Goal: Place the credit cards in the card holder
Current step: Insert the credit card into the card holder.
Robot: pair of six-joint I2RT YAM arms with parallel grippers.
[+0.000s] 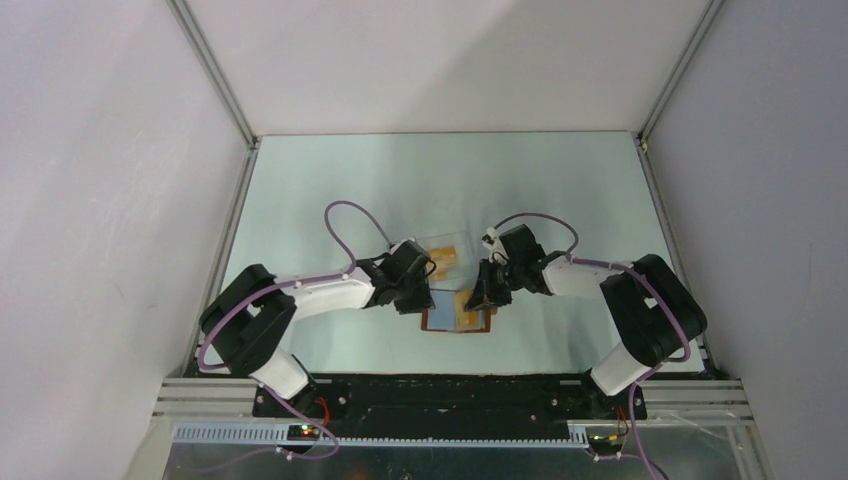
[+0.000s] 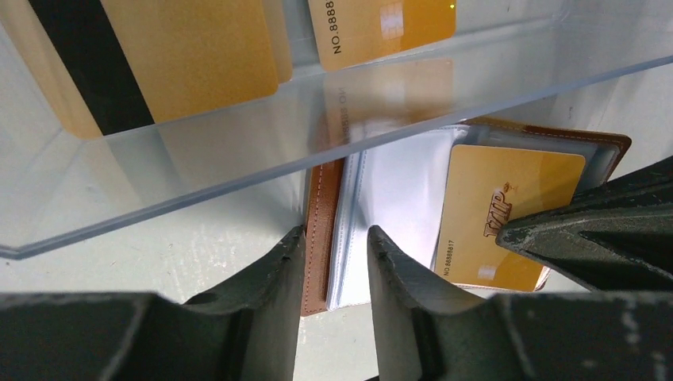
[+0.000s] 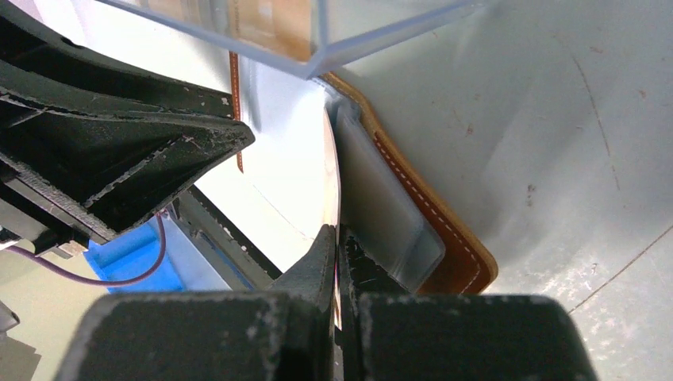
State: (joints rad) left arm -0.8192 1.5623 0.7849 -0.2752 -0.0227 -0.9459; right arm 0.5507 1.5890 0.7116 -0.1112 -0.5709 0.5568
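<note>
Where the card holder (image 2: 321, 238) lies open on the surface (image 3: 555, 119), left gripper (image 2: 335, 236) jaws straddle its left edge; grip cannot be told. Right gripper (image 3: 338, 240) jaws clamp one credit card (image 2: 508, 206), edge-on at a pocket. Beyond, the clear box (image 2: 238, 151) crowds the far edge, more cards (image 2: 198, 55) inside.

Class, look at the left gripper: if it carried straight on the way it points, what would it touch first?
The left gripper would probably meet the wallet first, at its brown left edge, seen between the fingertips. The clear box stands just beyond; depth is unclear.
</note>
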